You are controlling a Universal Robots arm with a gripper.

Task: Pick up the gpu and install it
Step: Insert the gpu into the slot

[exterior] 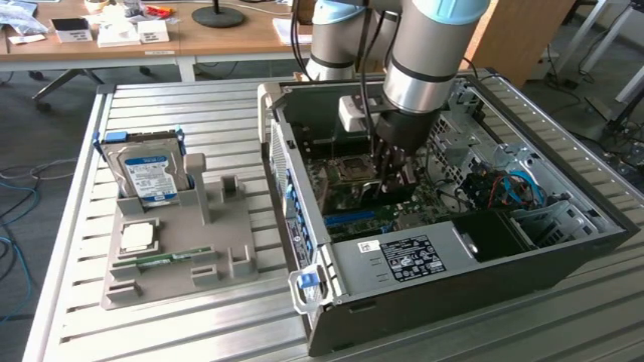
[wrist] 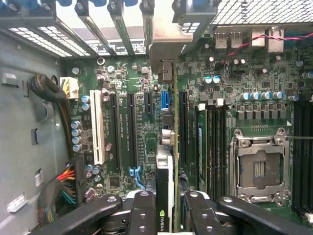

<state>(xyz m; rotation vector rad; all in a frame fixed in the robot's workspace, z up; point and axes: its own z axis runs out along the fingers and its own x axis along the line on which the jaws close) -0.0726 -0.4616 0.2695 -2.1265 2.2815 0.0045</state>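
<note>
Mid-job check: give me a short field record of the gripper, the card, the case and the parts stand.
tool: black two-finger gripper
held: gpu, thin dark circuit card with metal end bracket, clamped in the gripper
card pose: edge-on above the green motherboard, over its long black slots; seating cannot be told
place: inside the open dark-grey computer case
stand: grey plastic stand holds silver hard drive and green memory stick
</note>
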